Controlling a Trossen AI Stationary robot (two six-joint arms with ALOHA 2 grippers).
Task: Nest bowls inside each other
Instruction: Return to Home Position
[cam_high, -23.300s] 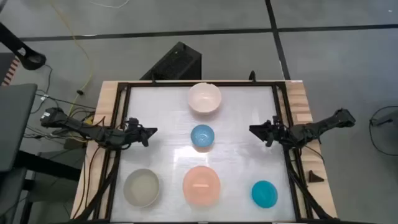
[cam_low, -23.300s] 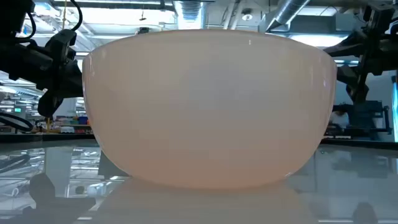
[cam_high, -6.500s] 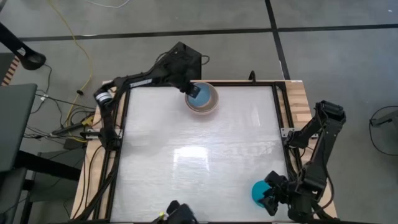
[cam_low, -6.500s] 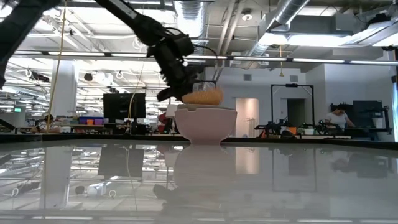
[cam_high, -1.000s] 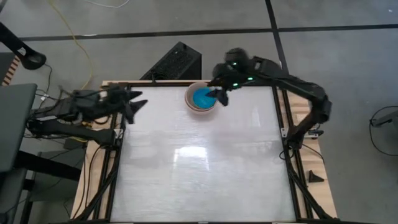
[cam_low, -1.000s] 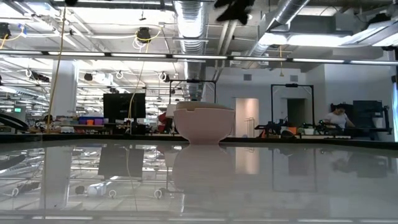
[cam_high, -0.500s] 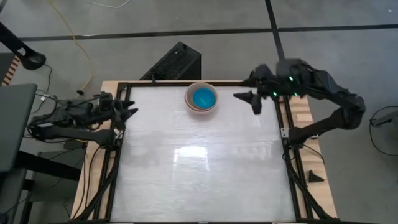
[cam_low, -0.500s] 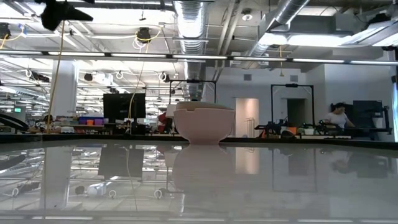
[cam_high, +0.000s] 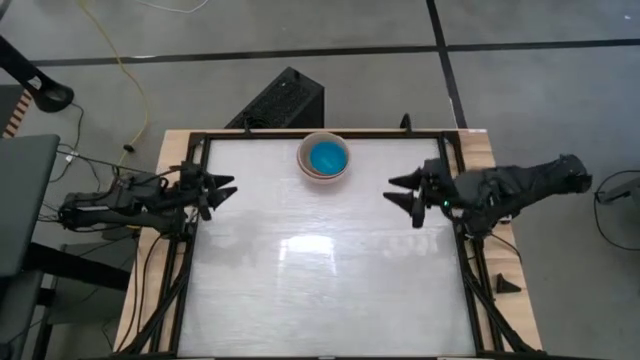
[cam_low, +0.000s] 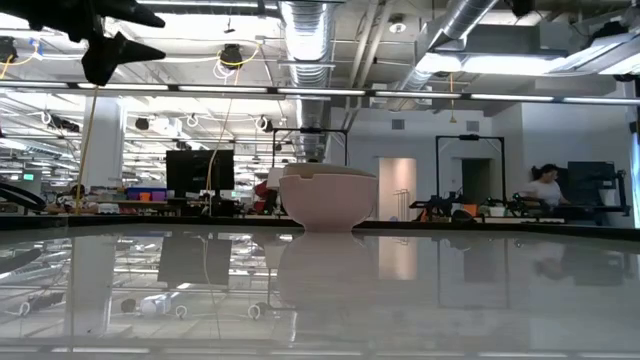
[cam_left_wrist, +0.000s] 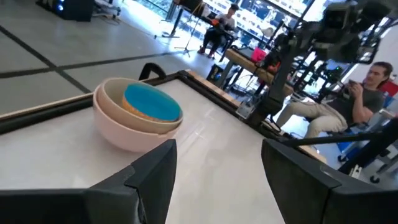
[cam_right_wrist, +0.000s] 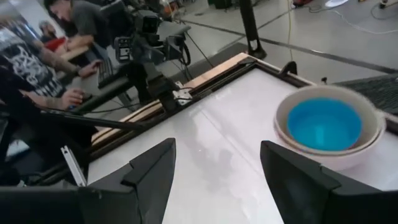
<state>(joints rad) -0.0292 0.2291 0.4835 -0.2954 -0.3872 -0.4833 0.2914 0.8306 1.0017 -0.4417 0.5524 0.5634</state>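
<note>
Dark, near black, along both the left arm (cam_high: 110, 208) and the right arm (cam_high: 510, 185). Slim and jointed on the left, bulkier and rounder on the right (from above, at least). Tipped by the left gripper (cam_high: 225, 188) and the right gripper (cam_high: 392, 190), with two matte, wedge-shaped fingers (cam_left_wrist: 155, 177) apiece, flat-faced and tapering to points.

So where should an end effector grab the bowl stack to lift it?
Probably the rims on one side, from straight above: one finger outside the cream bowl, one inside the blue bowl. The stack sits upright, mouth up; its rounded wall would slip.
</note>
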